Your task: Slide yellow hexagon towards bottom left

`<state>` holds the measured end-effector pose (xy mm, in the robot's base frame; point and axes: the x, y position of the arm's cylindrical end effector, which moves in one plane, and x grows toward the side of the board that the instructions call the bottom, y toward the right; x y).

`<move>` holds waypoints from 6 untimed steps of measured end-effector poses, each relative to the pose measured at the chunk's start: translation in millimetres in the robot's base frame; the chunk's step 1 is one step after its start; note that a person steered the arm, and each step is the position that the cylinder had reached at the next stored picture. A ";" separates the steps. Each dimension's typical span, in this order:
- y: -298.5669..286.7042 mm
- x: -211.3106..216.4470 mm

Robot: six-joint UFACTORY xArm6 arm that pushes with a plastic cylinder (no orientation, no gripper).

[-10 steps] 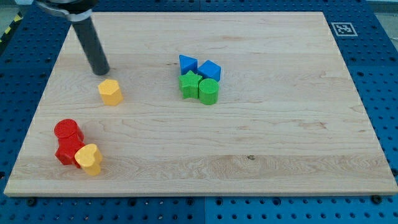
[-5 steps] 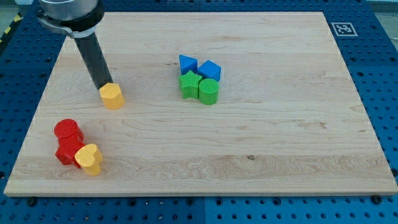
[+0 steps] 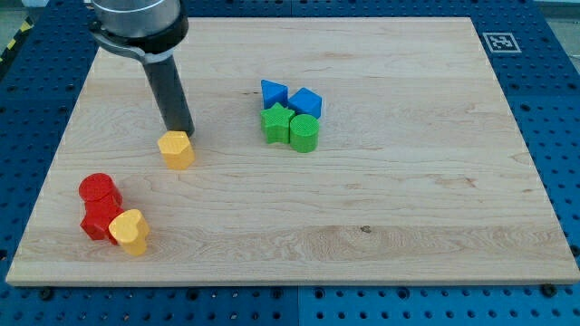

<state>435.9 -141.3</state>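
Note:
The yellow hexagon (image 3: 177, 149) lies on the wooden board (image 3: 381, 208), left of the middle. My tip (image 3: 183, 132) is right behind it, at its upper right edge, touching or nearly touching it. The dark rod rises from there toward the view's top left.
Two red blocks (image 3: 98, 206) and a yellow heart-shaped block (image 3: 130, 231) sit together near the bottom left corner. Two blue blocks (image 3: 292, 97) and two green blocks (image 3: 291, 128), one a cylinder, form a cluster at the upper middle. A marker tag (image 3: 500, 42) is at the top right corner.
My tip has moved right and down, reaching the yellow hexagon. The hexagon has slid a little to the right and down. The other blocks have not moved.

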 end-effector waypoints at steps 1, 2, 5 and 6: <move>13.2 7.5; 24.4 17.6; 8.6 21.5; -9.3 22.9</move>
